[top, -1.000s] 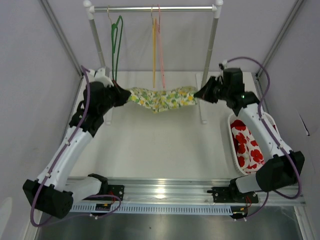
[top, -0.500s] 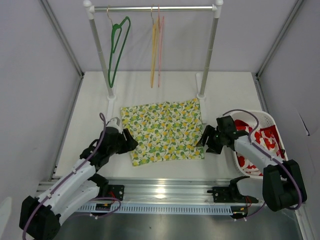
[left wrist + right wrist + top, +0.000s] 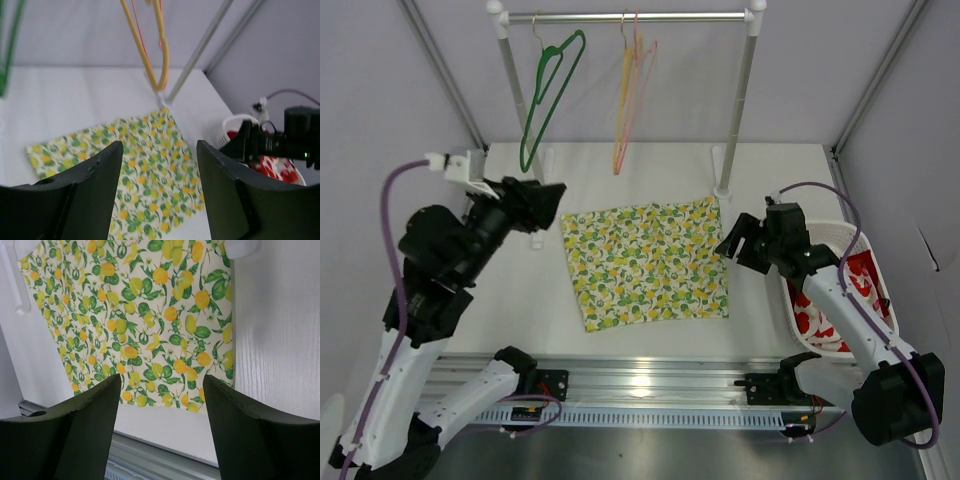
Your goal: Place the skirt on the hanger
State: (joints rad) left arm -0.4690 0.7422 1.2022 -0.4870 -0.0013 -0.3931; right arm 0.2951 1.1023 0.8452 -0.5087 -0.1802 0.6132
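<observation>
Skirt [image 3: 645,262]: spread flat on the surface [image 3: 640,180], in front of the rail [image 3: 625,17]; nothing holds it.
Left tool [image 3: 159,150]: fingers spread, empty, raised near the skirt's far left corner.
Hangers: green hanger [image 3: 545,100], yellow hanger [image 3: 620,120] and pink hanger [image 3: 638,100] all hang bare on the rail.
Right tool [image 3: 162,382]: fingers spread, empty, beside the skirt's right edge.
Progress: skirt lies ready; picking a hanger and fitting the skirt onto it are not yet done.

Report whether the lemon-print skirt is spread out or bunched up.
Spread out. The skirt lies flat on the table as one smooth, roughly square panel, all four edges showing, no bunching.
</observation>
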